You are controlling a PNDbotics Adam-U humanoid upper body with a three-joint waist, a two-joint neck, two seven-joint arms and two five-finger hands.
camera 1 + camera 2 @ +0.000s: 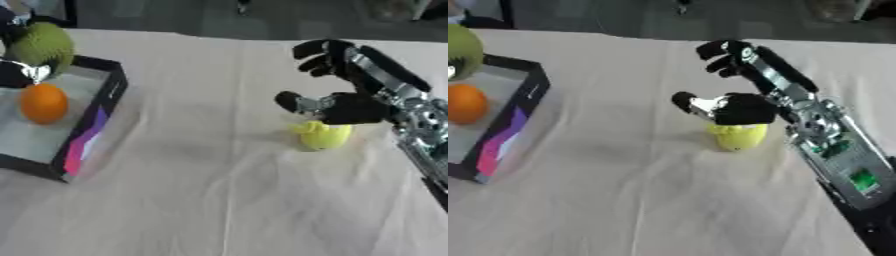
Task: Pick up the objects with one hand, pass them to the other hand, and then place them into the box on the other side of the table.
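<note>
A yellow plush toy (324, 136) lies on the cream cloth right of centre. My right hand (354, 107) hangs just over it with the palm on top of it. The thumb points left, the fingers (319, 55) spread toward the far side, and nothing is grasped. At the far left stands a black-rimmed box (109, 90) with an orange (42, 102) inside. A green round fruit (42, 46) is held over the box's far corner by my left hand (13, 75), which is mostly cut off by the picture's edge.
The cream cloth (201, 190) covers the table between the box and the yellow toy and runs to the near edge. The box's right wall shows a pink and purple panel (83, 142). Dark floor lies beyond the far edge.
</note>
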